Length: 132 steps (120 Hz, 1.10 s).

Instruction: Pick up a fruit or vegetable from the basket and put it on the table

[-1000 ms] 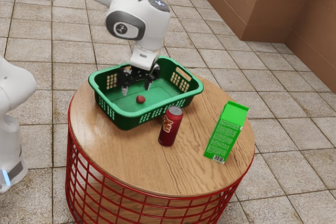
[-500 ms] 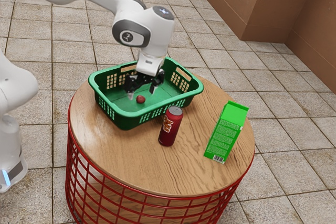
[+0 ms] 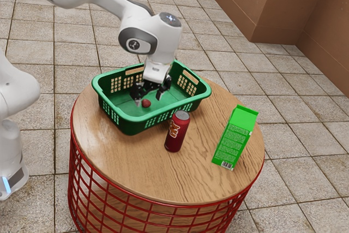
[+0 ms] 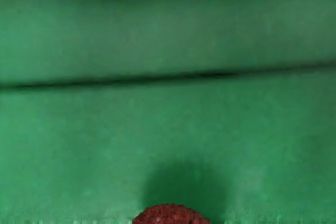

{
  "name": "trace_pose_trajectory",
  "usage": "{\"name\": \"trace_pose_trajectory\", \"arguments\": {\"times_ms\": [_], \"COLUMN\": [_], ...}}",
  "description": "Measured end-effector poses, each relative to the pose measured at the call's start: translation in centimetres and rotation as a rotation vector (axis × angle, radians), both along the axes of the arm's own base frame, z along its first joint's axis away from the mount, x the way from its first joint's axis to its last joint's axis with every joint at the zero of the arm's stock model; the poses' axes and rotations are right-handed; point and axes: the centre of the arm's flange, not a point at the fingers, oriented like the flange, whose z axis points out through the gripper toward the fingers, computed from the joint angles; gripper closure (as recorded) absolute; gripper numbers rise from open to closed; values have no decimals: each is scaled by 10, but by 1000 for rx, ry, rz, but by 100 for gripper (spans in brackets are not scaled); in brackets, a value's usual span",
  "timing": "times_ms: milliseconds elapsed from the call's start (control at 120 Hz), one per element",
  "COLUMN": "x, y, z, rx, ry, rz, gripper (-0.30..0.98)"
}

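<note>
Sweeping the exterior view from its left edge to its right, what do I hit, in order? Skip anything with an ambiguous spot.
Arm's base → small red fruit → dark red can → green carton.

A dark-red cylindrical metal can [image 3: 175, 136] with a silvery top and a pale and orange logo stands upright. Apart from it, toward the exterior view's right, stands a tall bright-green box-shaped carton [image 3: 234, 139], with small pale print down one face and a barcode at its foot. Beyond them spreads a floor of grey-beige rectangular tiles [image 3: 297, 115] with dark joints, meeting plain brown angled walls [image 3: 264, 1] at the exterior view's upper right.
</note>
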Motion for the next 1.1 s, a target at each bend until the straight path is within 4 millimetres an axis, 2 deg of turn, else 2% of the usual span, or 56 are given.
{"name": "trace_pose_trajectory", "arguments": {"times_ms": [100,450,892,1000,1100], "x": [0,1,1,1,2], "y": [8,9,13,13,14], "z": [-2,-4,-5,-5,-4], "rx": [-5,-10,-22,-27,-34], "ry": [1,4,6,5,2], "rz": [14,11,26,30,39], "gripper": [5,13,45,51,50]}}
